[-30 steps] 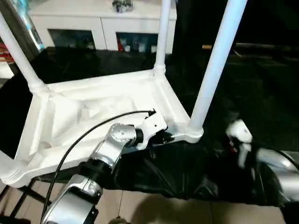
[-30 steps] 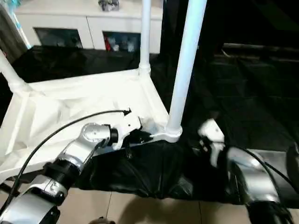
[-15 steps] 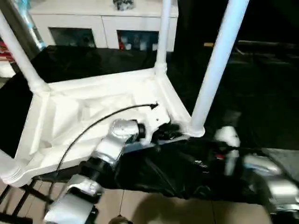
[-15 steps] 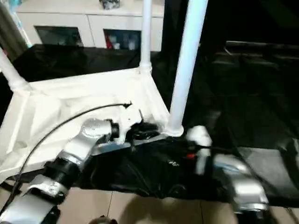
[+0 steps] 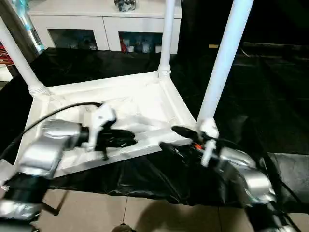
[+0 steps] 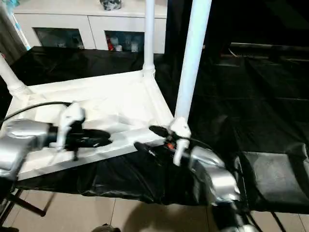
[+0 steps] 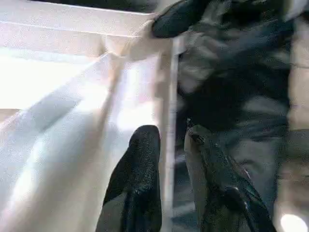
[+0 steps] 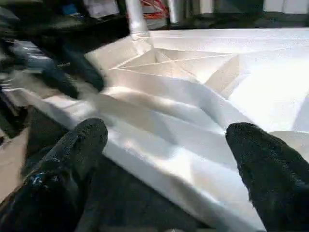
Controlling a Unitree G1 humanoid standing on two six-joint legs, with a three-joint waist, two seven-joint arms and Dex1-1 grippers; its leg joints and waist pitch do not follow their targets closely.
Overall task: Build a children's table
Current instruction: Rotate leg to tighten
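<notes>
Black cloth [image 5: 270, 96]: covers the desk under all my work and hangs over its near edge, above a tiled floor [image 5: 96, 212].

Cabinet [image 5: 101, 24]: white, glass doors, standing behind the desk.

Tabletop [image 5: 135, 104]: white plastic, lying upside down on the black cloth, ribbed underside facing up. Its near long edge runs between my two arms.

Legs: white tubes standing upright in the corner sockets. Near right leg [image 5: 219, 72] rises from the corner just beside my right pincer; far right leg [image 5: 166, 38] stands at the back corner; far left leg [image 5: 19, 60] leans out toward my left. The near left corner is hidden behind my left forearm.

Left arm [image 5: 43, 154]: silver forearm with a black cable looping over it.

Right arm [image 5: 246, 176]: silver forearm, coming in from the near right across the cloth.

Right pincer [image 5: 176, 137]: fingers wide apart, holding nothing, one black finger [image 8: 72, 159] on each side of the tabletop's near right corner region, just beside the rim. I cannot tell if either touches it.

Left pincer [image 5: 120, 138]: black fingers close together with a narrow gap, set over the tabletop's near rim toward the middle. In the left wrist view the rim's thin edge runs between the fingers [image 7: 140, 169]; I cannot tell if they grip it.
</notes>
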